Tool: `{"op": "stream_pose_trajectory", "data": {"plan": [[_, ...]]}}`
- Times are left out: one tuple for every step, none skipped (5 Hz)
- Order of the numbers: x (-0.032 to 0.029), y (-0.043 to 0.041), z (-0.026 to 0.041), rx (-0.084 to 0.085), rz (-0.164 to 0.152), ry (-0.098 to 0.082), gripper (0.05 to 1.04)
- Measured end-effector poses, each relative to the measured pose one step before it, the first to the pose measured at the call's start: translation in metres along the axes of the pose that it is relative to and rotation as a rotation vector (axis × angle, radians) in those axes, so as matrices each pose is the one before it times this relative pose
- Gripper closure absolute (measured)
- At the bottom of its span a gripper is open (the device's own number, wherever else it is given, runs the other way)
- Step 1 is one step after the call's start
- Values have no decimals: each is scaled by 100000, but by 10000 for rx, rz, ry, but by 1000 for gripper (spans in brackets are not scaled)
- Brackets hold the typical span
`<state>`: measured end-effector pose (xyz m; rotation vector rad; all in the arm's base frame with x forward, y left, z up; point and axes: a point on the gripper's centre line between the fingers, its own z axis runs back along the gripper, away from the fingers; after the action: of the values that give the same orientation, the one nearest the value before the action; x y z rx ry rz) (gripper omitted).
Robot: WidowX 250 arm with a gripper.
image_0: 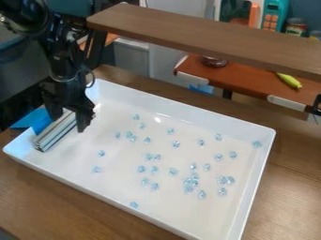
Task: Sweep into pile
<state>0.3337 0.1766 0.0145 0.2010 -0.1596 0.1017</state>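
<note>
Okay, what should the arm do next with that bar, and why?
Probably sweep the bar a short way across the tray toward the thickest cluster: the gripper holds it at one end, while loose blue pieces lie scattered between it and that cluster.

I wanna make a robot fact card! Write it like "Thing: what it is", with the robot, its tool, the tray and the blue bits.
Robot: black two-finger gripper, at the picture's left
Tool: silver-grey ridged bar, held by the gripper
Tray: white, rectangular tray
Under it: brown wooden table
Bits: small, shiny, light-blue pieces, lying in the tray
Closest bunch: right of the tray's middle
One pile: not yet, mostly scattered
</note>
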Motion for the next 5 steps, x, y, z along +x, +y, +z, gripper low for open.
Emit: {"op": "stream_pose_trajectory", "data": {"plan": [[347,269,-179,125,105,-54,87],[-67,195,-706,138,-8,83,87],[120,410,-309,252,-51,34,87],[-167,60,-799,131,-18,113,87],[143,236,-425,147,9,-34,87]]}}
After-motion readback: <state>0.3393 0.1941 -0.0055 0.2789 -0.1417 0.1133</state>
